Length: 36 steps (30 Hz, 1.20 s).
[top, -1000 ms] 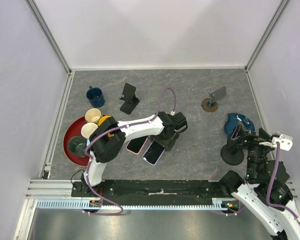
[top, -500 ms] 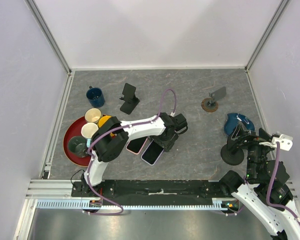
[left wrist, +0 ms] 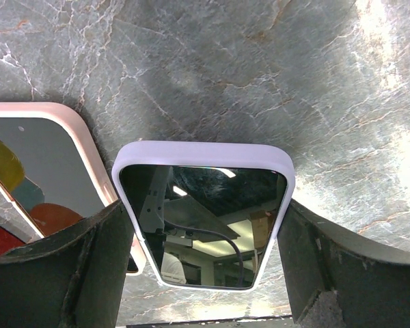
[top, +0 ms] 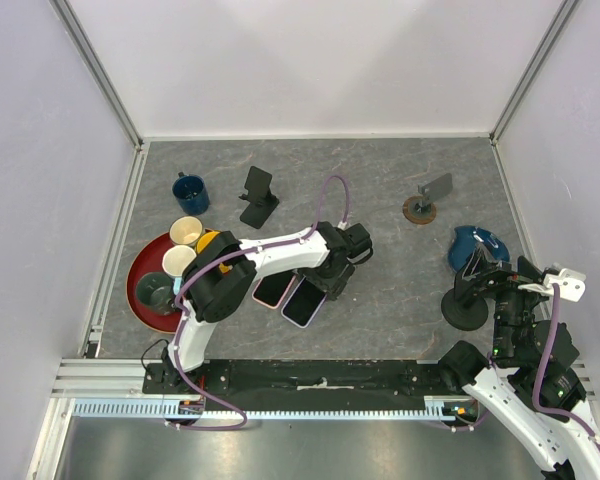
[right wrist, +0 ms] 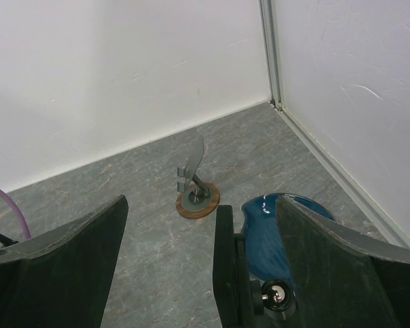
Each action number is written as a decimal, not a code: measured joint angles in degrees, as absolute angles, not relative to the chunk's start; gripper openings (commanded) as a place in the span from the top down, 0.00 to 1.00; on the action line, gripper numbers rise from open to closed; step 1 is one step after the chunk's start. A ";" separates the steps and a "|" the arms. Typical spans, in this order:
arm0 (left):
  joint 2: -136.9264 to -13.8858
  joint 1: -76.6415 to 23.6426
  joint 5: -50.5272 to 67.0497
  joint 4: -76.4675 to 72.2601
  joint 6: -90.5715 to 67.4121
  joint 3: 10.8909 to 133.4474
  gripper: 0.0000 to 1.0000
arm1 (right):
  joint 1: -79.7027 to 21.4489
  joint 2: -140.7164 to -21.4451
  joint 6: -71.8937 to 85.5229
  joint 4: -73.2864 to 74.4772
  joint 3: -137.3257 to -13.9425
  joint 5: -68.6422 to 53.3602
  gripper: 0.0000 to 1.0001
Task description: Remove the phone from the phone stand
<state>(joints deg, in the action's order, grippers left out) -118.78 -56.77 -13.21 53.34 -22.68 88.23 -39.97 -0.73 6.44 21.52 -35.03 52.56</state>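
Note:
A phone in a lavender case (top: 305,303) lies flat, screen up, on the grey table, right beside a phone in a pink case (top: 273,290). My left gripper (top: 328,283) is closed on the lavender phone's far end. In the left wrist view the lavender phone (left wrist: 203,225) lies between my fingers (left wrist: 75,266), with the pink phone (left wrist: 48,164) at the left. A black phone stand (top: 258,197) stands bare at the back. My right gripper (top: 488,268) is open and empty at the right.
A grey stand on a wooden disc (top: 425,205) is at the back right. A black round-base stand (top: 465,305) and a blue dish (top: 477,247) are by my right gripper. A red tray (top: 140,295) with cups and a blue mug (top: 190,191) are at the left.
My left gripper and the lavender phone have shifted slightly to the left. The right arm has not moved.

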 measured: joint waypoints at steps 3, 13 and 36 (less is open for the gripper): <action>-118.76 -56.69 -13.17 53.23 -22.68 88.23 0.32 | -39.97 -0.73 6.44 21.52 -35.03 52.56 0.04; -118.76 -56.10 -12.27 52.82 -22.59 88.23 0.14 | -39.97 -0.73 6.44 21.52 -35.03 52.53 0.04; -107.33 -55.57 -11.33 45.43 -22.37 85.27 0.00 | -39.97 -0.73 6.44 21.54 -35.03 52.56 0.02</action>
<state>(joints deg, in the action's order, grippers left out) -107.33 -55.57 -11.33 45.43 -22.37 85.27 -39.97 -0.73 6.44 21.54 -35.03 52.56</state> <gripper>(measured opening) 0.988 0.982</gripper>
